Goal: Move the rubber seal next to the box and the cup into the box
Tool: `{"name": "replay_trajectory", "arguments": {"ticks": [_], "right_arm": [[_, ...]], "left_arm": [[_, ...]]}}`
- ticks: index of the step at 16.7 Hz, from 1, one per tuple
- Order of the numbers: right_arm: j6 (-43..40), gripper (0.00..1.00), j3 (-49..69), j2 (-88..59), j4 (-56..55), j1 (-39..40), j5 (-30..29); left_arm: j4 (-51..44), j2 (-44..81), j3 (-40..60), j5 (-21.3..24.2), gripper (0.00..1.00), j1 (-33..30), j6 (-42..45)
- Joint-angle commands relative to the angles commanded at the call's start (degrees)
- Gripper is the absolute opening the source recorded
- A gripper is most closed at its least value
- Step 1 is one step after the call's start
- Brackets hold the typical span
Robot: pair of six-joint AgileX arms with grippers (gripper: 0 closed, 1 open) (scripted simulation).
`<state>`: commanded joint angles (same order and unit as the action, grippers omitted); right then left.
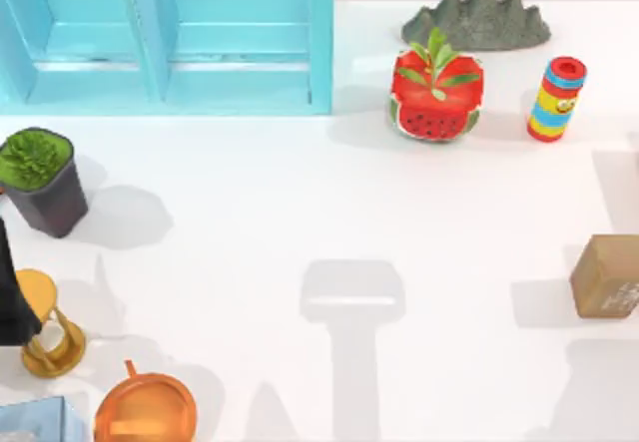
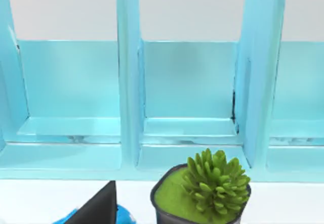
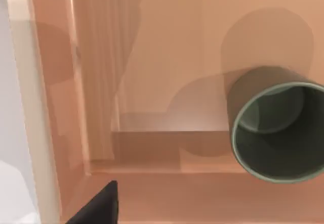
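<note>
Tabletop centre is open for passage; obstacles ring it: blue shelf point(image 1: 165, 38) along the far-left edge, potted plant point(image 1: 40, 181) at the left edge, orange vessel point(image 1: 146, 409) near-left corner, rubber seal point(image 1: 607, 276) at the right edge.

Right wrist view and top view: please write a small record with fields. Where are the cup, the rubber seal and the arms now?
cup: inside the box, open mouth toward the right wrist camera
box: peach-coloured walls and floor
rubber seal: on the table, at its right edge, nothing touching it
right gripper: over the box interior
left arm: at the table's left edge, near the potted plant
</note>
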<state>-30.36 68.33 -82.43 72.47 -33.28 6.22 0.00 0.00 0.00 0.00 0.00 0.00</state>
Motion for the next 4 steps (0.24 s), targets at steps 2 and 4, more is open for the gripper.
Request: {"name": "replay_trajectory", "arguments": {"ticks": [2,4], "right_arm": [[-1.47,1.00,1.03,0.10,2.62,0.65,-1.37],[-1.78,1.00,1.17,0.12,3.08,0.78,-1.70]], "left_arm": [[0.00,0.00,0.00,0.00,1.00,0.00,0.00],[0.00,0.00,0.00,0.00,1.00,0.00,0.00]]}}
